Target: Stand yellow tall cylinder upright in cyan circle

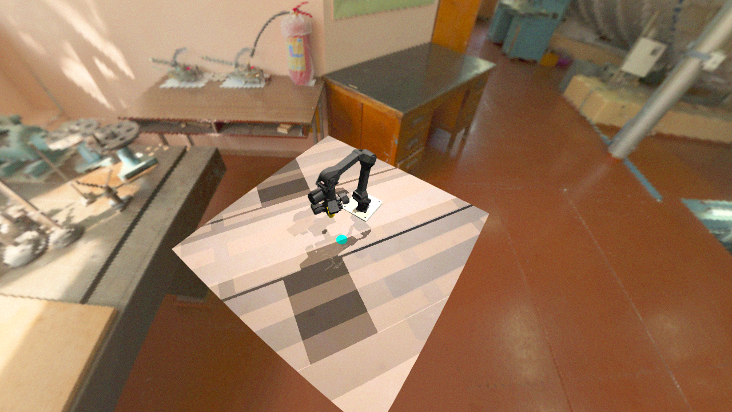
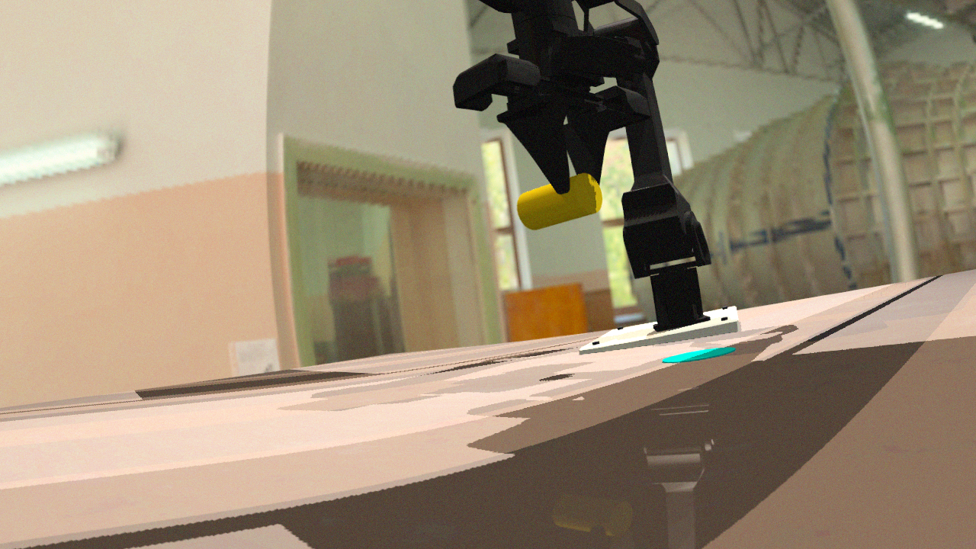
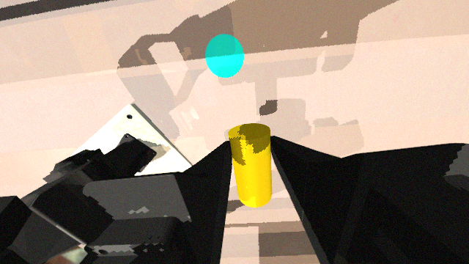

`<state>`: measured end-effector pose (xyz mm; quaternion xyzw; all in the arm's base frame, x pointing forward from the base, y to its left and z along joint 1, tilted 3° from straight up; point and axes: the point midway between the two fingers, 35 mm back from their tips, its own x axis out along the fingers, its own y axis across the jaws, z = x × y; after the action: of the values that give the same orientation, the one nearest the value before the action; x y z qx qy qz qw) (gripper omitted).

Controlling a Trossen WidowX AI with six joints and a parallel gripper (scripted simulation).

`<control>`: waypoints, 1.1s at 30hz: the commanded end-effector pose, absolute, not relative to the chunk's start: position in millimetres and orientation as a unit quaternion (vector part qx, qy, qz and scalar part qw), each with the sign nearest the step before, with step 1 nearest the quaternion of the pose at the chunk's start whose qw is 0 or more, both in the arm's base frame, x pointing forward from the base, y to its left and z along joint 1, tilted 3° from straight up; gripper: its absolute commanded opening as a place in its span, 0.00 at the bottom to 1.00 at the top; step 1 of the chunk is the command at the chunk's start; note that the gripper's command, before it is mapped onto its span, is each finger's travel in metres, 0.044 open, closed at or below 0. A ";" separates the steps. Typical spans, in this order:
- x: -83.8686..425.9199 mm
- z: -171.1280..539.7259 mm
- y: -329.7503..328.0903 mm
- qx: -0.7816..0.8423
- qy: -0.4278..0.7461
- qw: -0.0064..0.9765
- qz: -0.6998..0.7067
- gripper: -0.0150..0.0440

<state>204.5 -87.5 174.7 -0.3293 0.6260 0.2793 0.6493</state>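
Clamping the yellow cylinder near-horizontal, the hand hangs aloft.

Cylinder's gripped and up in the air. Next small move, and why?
Probably carry it toward the cyan circle while tipping the wrist to bring it vertical. The tool is shut on the yellow cylinder, which hangs high above the table, lying nearly level, and the circle sits off to the side, not beneath it.

Red-brown glossy floor fills the right of the top view. A wooden desk stands at upper centre, beside a workbench against the peach wall. A red fire extinguisher hangs there.
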 end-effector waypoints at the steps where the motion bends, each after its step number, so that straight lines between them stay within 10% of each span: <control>1: 211.8 175.2 -78.5 -0.315 0.634 0.654 0.267 0.43; 33: 242.8 180.2 -8.4 -0.215 0.657 0.699 0.182 0.43</control>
<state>241.1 -10.3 182.1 -0.2243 0.6584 0.1832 0.6948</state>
